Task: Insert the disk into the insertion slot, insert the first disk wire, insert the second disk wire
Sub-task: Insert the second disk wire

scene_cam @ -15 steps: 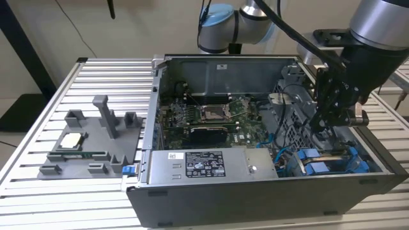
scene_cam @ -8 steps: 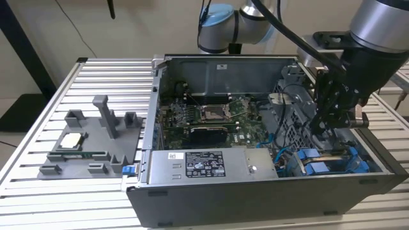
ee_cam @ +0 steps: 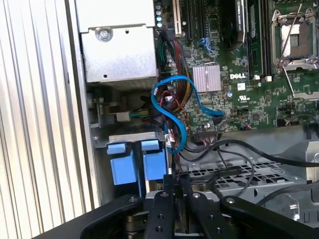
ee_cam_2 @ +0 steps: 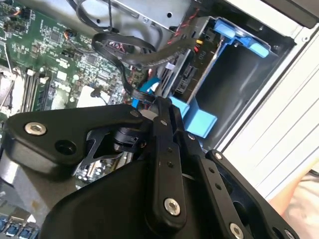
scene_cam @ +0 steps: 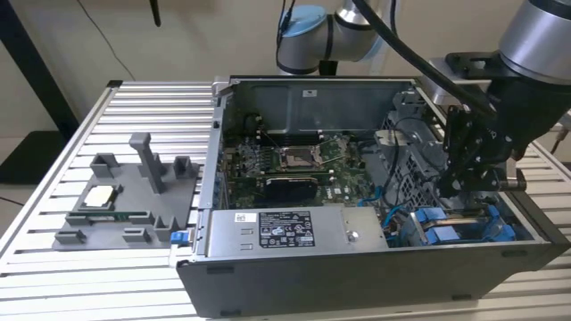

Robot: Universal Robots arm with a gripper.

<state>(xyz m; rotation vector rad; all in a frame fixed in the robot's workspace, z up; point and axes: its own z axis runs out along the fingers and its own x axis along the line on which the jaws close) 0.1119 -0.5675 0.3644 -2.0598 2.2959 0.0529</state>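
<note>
**Disk and slot.** We see the disk (ee_cam_2: pixel 195 62) standing on edge inside the slot (ee_cam_2: pixel 241 84), its bright blue carrier (ee_cam_2: pixel 234 34) round it and its connector edge turned toward the board. In the exterior view the carrier (scene_cam: pixel 450 224) lies in the case's near corner, at the exterior view's right, just beside the power supply (scene_cam: pixel 285 231).

**Gripper.** The gripper (ee_cam_2: pixel 158 105) hangs over the open case (scene_cam: pixel 357 281), next to the disk's connector edge. In both wrist views its two black fingers (ee_cam: pixel 168 186) are drawn close together with only a thin gap between them. We cannot tell whether anything is pinched there. In the exterior view the gripper (scene_cam: pixel 458 192) reaches down into the case just above the carrier.

**Wires.** A blue wire (ee_cam: pixel 182 132) loops over the board (ee_cam: pixel 239 99) and runs down to the fingertips; in the second wrist view a short blue length (ee_cam_2: pixel 147 88) shows right at the tips. A flat black cable (ee_cam_2: pixel 119 47) arches above the gripper toward the disk.

**Surroundings.** On the board we note a ribbed silver heatsink (ee_cam: pixel 207 78) and the open processor socket (ee_cam: pixel 294 37), the latter near the case's middle in the exterior view. The case rests on a slatted metal table (scene_cam: pixel 134 281). At the exterior view's left, right beside the case, a grey fixture tray (scene_cam: pixel 134 217) holds small parts
</note>
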